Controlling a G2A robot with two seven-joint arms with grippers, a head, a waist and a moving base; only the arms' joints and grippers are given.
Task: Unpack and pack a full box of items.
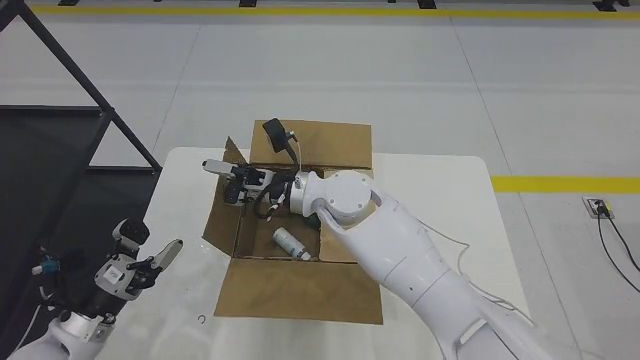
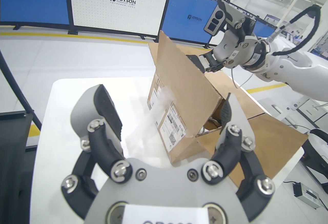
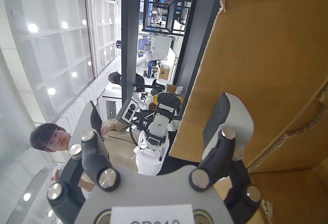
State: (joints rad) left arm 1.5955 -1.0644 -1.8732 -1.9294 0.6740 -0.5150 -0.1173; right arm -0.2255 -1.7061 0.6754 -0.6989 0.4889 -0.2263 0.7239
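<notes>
Since the left flap (image 2: 179, 73) of the box (image 1: 300, 295) looks like light, bendy cardboard, I'd pinch near the fold. The right gripper (image 3: 157, 104) sits wide open astride it, and the left gripper (image 2: 165, 96) is open too, both empty.

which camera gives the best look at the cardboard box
The top view: the open cardboard box shows from above, flaps spread, inside visible. The left wrist view shows it from the side, one raised flap and a labelled outer wall. The right wrist view shows a flap edge close up and some inner cardboard.
</notes>
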